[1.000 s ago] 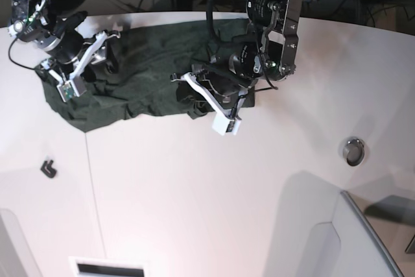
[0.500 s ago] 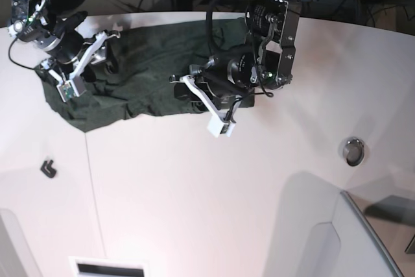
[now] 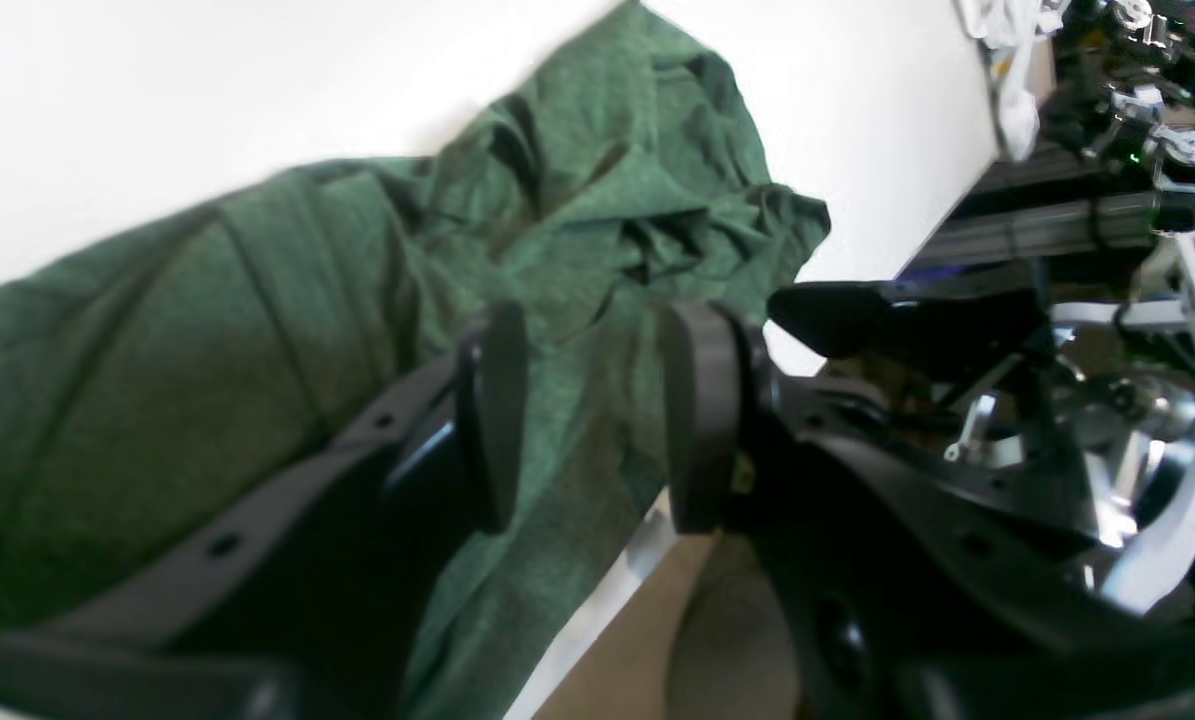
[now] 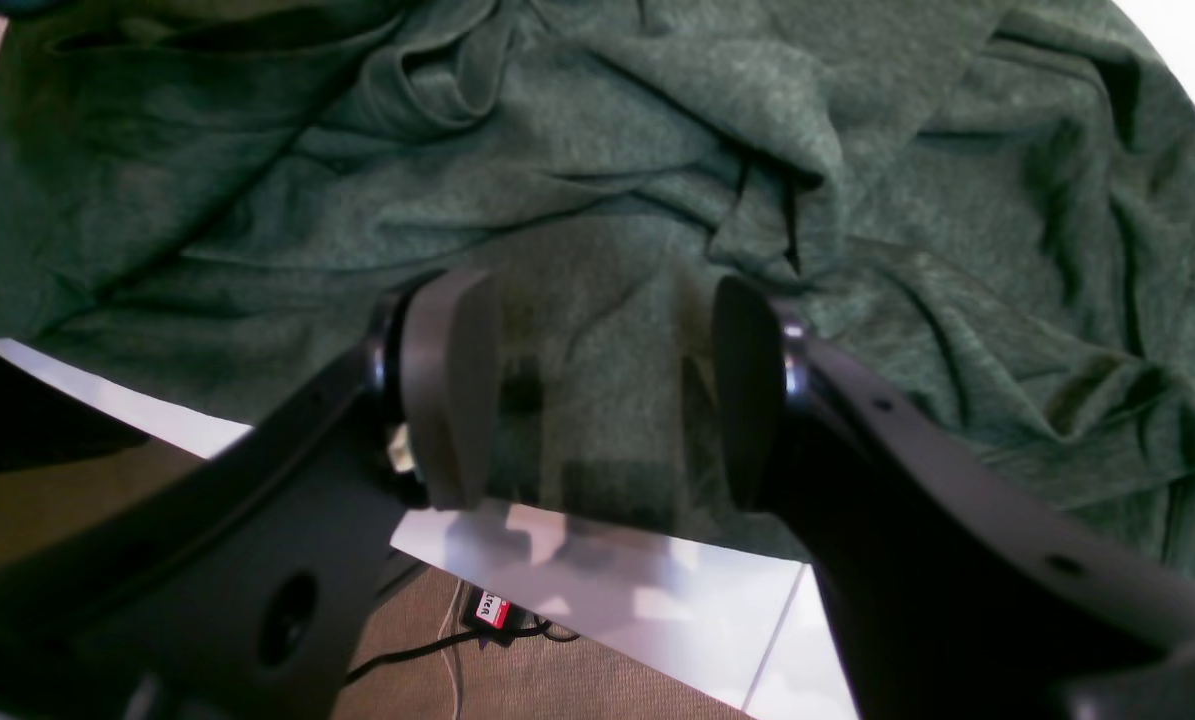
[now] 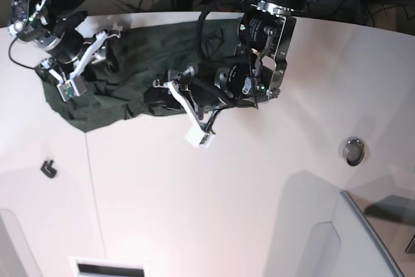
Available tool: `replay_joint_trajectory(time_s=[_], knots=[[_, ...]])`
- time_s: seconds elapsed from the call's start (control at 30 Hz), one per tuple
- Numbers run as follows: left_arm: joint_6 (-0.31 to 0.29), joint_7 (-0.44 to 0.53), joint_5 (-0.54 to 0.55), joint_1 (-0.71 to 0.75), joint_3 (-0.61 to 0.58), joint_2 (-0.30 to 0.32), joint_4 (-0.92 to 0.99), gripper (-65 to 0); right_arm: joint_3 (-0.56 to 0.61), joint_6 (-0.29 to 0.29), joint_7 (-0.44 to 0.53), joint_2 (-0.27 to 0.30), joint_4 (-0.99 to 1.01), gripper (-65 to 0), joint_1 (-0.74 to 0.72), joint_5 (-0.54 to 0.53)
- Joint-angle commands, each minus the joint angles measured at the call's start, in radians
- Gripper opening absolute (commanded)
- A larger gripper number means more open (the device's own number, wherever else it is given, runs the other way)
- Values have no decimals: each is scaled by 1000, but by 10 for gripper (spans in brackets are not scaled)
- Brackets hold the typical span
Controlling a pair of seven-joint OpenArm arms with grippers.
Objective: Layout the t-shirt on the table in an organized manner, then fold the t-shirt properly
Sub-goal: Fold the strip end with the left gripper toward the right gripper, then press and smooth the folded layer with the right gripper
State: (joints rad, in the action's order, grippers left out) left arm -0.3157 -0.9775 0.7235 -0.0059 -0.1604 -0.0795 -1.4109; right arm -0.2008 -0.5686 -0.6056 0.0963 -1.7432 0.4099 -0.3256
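White table (image 5: 194,212) bears the dark green t-shirt (image 5: 139,69), rumpled at 11 o'clock; both grippers (image 3: 587,420) (image 4: 587,390) gape empty.

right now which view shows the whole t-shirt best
The base view: the t-shirt appears along the left and middle of the table's far side, though both arms cover parts. The right wrist view shows only close-up wrinkled cloth beneath open jaws; the left wrist view shows one bunched end.

Bright glare washes the table (image 5: 214,192); wrist views blur up close.
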Motion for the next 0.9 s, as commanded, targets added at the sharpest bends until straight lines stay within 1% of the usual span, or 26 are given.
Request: replay_joint_trajectory(time_s=[0.0, 0.07, 0.13, 0.17, 0.2, 0.23, 0.3, 0.4, 0.47, 0.5, 0.53, 0.57, 0.63, 0.67, 0.7, 0.73, 0.77, 0.8, 0.87], knots=[[-27, 12, 55, -22, 6, 1, -14, -425, -4, -6, 17, 7, -14, -332, -4, -13], [-49, 18, 110, -33, 15, 30, -20, -428, -4, -6, 17, 7, -14, -332, -6, -13], [-40, 19, 132, -50, 43, 77, -48, -431, -4, -6, 17, 7, -16, -332, -6, -13], [-24, 19, 132, -52, 68, 97, -72, -446, -4, -6, 17, 7, -16, -332, -6, -13], [0, 19, 130, -47, 95, 122, -97, -482, -4, -6, 17, 7, -16, -332, -6, -13], [23, 15, 130, -44, 114, 159, -120, -540, -4, -6, 17, 7, -16, -332, -3, -13], [39, 13, 130, -21, 141, 217, -149, -650, -4, -6, 17, 7, -25, -332, 4, -11], [39, 18, 130, 39, 219, 321, -184, -650, 5, -6, 17, 9, -80, -332, 4, -10], [39, 18, 130, 93, 319, 381, -176, -650, 10, -6, -3, 9, -128, -336, -4, -10], [39, 18, 130, 117, 371, 401, -169, -650, 22, -6, -23, 9, -143, -357, -10, -10], [39, 19, 130, 145, 425, 419, -158, -650, 45, -6, -47, 9, -157, -392, -29, -10], [39, 19, 130, 174, 485, 444, -146, -650, 79, -6, -78, 10, -168, -443, -50, -10], [39, 19, 130, 226, 594, 487, -121, -650, 186, -6, -130, 43, -179, -531, -92, -10], [39, 19, 130, 249, 634, 505, -113, -650, 252, -6, -141, 61, -180, -549, -111, -10], [39, 19, 130, 271, 669, 524, -107, -650, 323, -6, -149, 82, -180, -548, -133, -10], [39, 19, 130, 295, 706, 538, -106, -650, 398, -6, -150, 105, -180, -522, -157, -10], [39, 19, 130, 315, 738, 547, -107, -650, 470, -4, -150, 119, -180, -480, -181, -10], [39, 19, 130, 335, 769, 554, -109, -650, 538, -4, -152, 128, -180, -425, -205, -10], [37, 19, 130, 363, 818, 557, -109, -650, 631, -4, -178, 127, -174, -312, -242, -10]])
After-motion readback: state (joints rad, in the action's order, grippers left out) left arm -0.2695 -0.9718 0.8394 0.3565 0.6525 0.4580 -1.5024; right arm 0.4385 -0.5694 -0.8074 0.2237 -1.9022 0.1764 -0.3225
